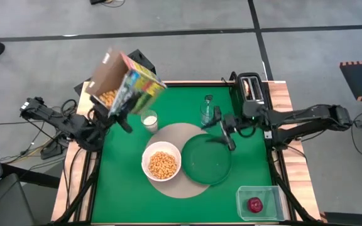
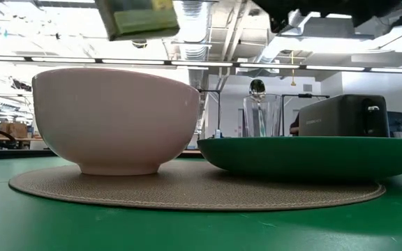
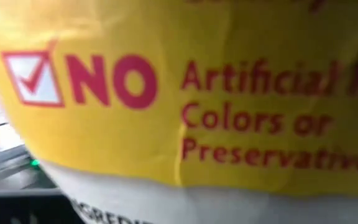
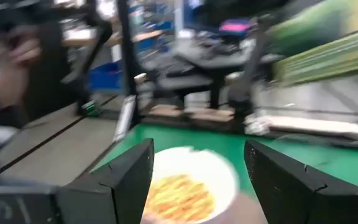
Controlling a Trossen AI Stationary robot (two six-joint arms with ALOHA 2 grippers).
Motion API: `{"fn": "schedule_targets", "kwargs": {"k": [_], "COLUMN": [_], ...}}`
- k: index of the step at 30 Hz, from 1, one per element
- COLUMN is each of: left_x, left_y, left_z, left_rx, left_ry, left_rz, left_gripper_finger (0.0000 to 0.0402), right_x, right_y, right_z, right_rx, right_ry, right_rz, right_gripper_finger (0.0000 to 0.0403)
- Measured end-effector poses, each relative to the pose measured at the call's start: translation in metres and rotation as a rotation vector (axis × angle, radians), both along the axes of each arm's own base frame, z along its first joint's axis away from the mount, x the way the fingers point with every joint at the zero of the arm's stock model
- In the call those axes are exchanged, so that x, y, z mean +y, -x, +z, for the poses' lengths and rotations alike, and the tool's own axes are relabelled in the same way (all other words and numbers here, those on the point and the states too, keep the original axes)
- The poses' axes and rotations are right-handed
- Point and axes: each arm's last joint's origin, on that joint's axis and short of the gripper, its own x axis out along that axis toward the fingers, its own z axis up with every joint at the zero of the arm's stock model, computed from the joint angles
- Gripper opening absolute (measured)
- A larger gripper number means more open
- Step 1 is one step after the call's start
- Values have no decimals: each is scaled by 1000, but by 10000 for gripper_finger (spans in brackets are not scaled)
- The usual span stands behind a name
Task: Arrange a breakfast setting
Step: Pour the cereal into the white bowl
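In the white bowl [image 1: 162, 164], cereal [image 1: 163, 164].

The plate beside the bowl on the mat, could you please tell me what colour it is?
Dark green; the plate shows best in the high view.

We see a green table top [image 1: 121, 188] under a round tan mat [image 1: 181, 133], which carries a white bowl [image 1: 147, 164] of orange-yellow cereal [image 1: 163, 164] and a dark-green plate [image 1: 207, 160]. The cereal box [image 1: 127, 85] is brown cardboard with multicoloured print, its yellow panel lettered in red. A red apple [image 1: 254, 204] sits in a clear tub [image 1: 244, 193], far from a black toaster [image 1: 251, 89].
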Motion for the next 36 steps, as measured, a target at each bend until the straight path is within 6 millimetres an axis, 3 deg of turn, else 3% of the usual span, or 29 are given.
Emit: {"fn": "schedule_targets", "kwargs": {"k": [10, 15, 19, 24, 28, 36], "left_x": [37, 62, 85, 106, 113, 118], "left_y": [3, 1, 6, 16, 19, 25], "left_z": [-4, -23, -42, -62, -75, -123], "left_rx": [90, 130, 138, 199, 183, 192], "left_ry": [-9, 18, 129, 224, 289, 336], "left_rz": [382, 451, 457, 598, 625, 700], "left_gripper_finger": [149, 149, 149, 149, 149, 149], "right_x": [53, 68, 72, 72, 72, 71], "right_y": [10, 11, 12, 12, 12, 12], "right_z": [-43, -47, -47, -47, -48, -48], "right_rx": [72, 70, 67, 65, 68, 67], "right_ry": [-25, -32, -22, -14, -9, -4], "right_rz": [195, 251, 270, 270, 271, 268], "right_gripper_finger": [276, 276, 276, 276, 276, 276]}}
